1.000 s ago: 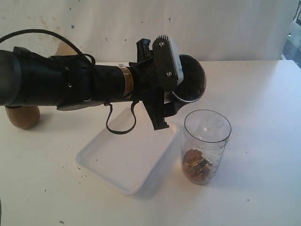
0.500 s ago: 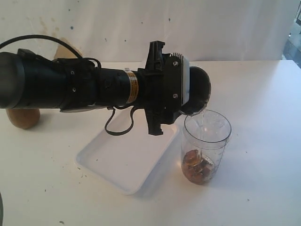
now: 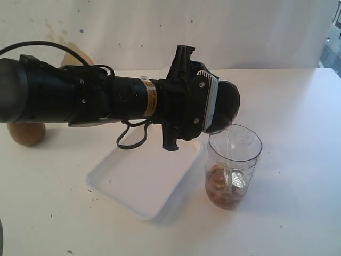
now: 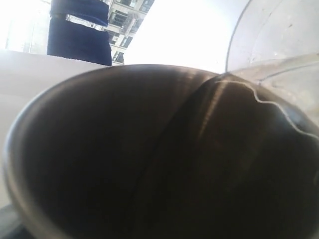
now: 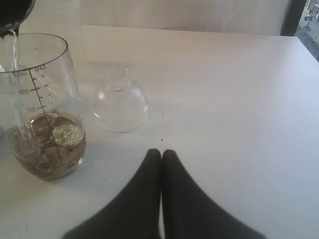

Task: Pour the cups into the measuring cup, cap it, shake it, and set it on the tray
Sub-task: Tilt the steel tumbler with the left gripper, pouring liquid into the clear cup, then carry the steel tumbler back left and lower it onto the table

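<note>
Tipping the tumbler (image 3: 228, 102) steeper than a second ago, gripped in the left claw (image 3: 212, 106), streaming into the measuring cup (image 3: 233, 170) (filling up now). Keeping the right claw (image 5: 161, 164) pinched together, empty.

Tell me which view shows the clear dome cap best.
The right wrist view: the cap stands unobstructed on the table, neck up. The exterior view gives at most a faint shape through the measuring cup; the left wrist view is mostly the steel tumbler, no cap.
</note>
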`<control>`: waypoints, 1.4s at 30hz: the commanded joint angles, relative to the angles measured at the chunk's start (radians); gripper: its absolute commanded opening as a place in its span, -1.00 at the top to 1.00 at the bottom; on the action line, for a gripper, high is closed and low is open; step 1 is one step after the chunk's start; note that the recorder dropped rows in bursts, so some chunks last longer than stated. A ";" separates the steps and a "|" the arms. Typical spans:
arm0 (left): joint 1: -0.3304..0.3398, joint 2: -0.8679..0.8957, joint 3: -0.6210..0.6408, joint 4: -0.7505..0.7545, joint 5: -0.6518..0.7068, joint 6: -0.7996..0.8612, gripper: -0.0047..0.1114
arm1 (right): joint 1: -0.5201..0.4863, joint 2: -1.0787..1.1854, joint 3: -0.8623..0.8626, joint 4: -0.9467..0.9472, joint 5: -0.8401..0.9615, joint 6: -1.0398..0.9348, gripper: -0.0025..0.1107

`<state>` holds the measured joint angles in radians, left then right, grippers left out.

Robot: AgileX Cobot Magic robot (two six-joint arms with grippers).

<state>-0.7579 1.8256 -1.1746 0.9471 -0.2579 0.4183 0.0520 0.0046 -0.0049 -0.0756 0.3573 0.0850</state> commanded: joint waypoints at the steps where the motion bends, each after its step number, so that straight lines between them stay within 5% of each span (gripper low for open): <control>1: -0.002 -0.024 -0.014 -0.004 -0.042 0.052 0.92 | -0.006 -0.005 0.005 -0.003 -0.007 0.002 0.96; 15: -0.002 -0.024 -0.014 -0.148 -0.119 0.008 0.92 | -0.006 -0.005 0.005 -0.003 -0.007 0.002 0.96; 23: -0.002 -0.024 -0.014 -0.283 -0.107 -0.366 0.92 | -0.006 -0.005 0.005 -0.003 -0.007 0.002 0.96; 29: 0.019 -0.024 -0.012 -0.293 -0.125 -0.862 0.92 | -0.006 -0.005 0.005 -0.003 -0.007 0.002 0.96; 36: 0.120 -0.047 0.070 -0.293 -0.334 -1.102 0.92 | -0.006 -0.005 0.005 -0.003 -0.007 0.002 0.96; 42: 0.242 -0.136 0.209 -0.293 -0.382 -1.081 0.92 | -0.006 -0.005 0.005 -0.003 -0.007 0.002 0.96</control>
<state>-0.5687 1.7497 -1.0167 0.6691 -0.5928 -0.6689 0.0520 0.0046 -0.0049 -0.0756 0.3573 0.0850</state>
